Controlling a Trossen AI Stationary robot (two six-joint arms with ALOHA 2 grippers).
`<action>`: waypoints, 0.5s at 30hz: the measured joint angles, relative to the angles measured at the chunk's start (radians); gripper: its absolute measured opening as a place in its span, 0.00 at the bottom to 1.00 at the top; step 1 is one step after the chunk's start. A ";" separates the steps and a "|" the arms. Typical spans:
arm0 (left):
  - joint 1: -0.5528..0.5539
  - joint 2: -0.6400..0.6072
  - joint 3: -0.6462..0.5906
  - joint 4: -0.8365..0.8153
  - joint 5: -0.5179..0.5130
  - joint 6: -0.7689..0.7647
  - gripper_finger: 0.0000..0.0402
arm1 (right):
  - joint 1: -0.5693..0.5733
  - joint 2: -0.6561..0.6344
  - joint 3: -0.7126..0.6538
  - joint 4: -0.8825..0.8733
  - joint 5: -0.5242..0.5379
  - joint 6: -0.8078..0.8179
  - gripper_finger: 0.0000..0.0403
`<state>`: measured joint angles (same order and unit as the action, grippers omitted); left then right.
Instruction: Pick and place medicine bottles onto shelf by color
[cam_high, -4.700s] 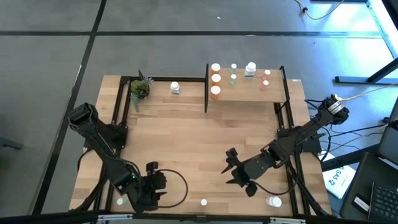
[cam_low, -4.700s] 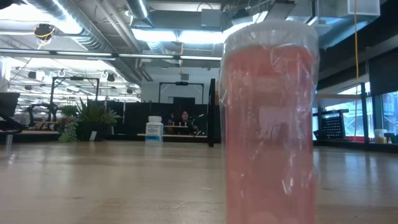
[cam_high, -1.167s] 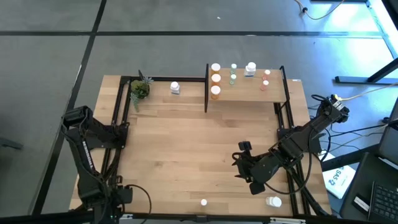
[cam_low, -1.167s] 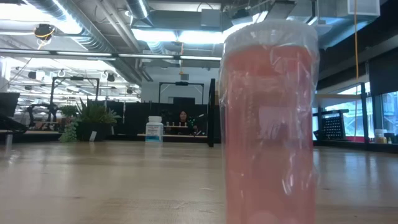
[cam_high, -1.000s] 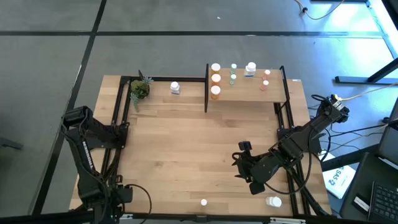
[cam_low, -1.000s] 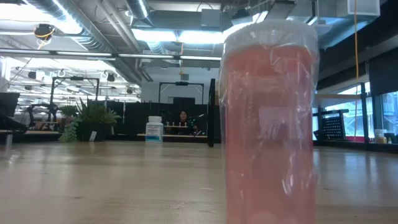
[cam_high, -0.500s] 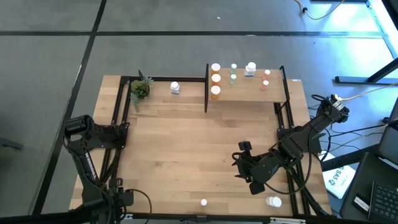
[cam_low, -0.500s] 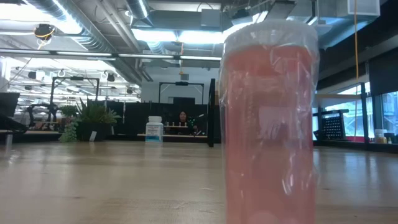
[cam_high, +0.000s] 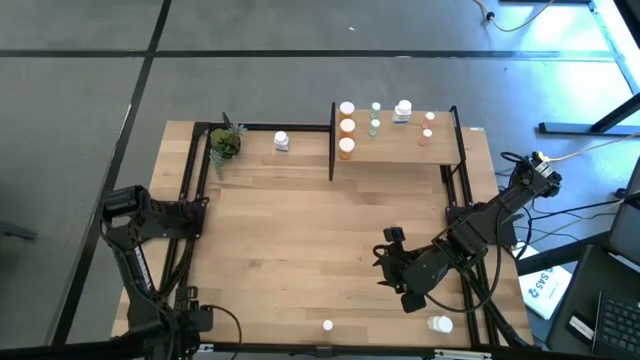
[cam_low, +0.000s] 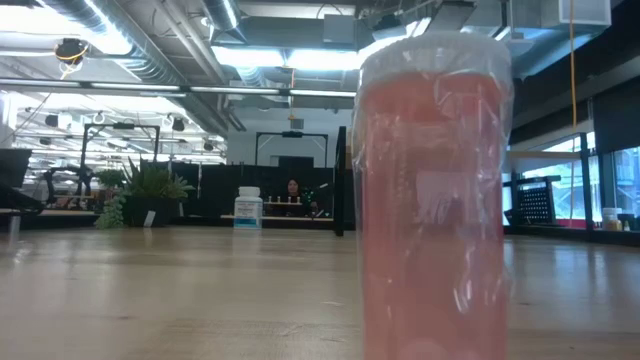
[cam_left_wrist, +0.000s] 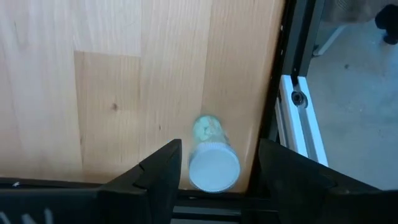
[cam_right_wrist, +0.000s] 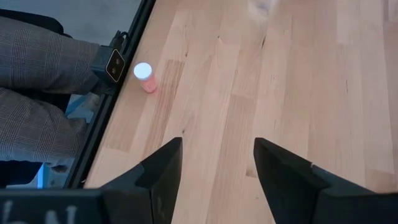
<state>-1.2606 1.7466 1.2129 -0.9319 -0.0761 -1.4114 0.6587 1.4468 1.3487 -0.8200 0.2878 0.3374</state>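
Green bottle (cam_left_wrist: 211, 155) between left end effector (cam_left_wrist: 217, 171) fingers

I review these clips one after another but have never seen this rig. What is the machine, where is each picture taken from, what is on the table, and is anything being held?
Two dark robot arms work at a wooden table. The top picture looks straight down; the low one sits at table height, mostly blocked by a pink bottle right in front of it; the other two look out from each arm's wrist.

At the far edge stands a small shelf already carrying orange, green, white and pinkish bottles. A white bottle and a plant stand beside it.

The left gripper is at the near left corner, open, around a green bottle standing there but not closed on it. The right gripper hovers open and empty over bare wood near the right side. A person's trouser legs show beyond the table edge.
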 joint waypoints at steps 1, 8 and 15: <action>0.000 0.000 0.000 -0.001 0.000 0.000 0.52 | 0.000 0.000 0.000 0.000 0.000 0.000 0.50; 0.000 0.000 0.000 -0.003 0.014 -0.004 0.52 | 0.000 0.000 0.000 0.000 0.016 -0.003 0.50; 0.000 0.019 0.000 -0.003 0.015 -0.021 0.52 | 0.000 0.000 0.000 0.000 0.019 -0.005 0.50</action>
<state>-1.2602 1.7658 1.2129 -0.9350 -0.0614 -1.4328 0.6590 1.4467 1.3487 -0.8200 0.3069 0.3328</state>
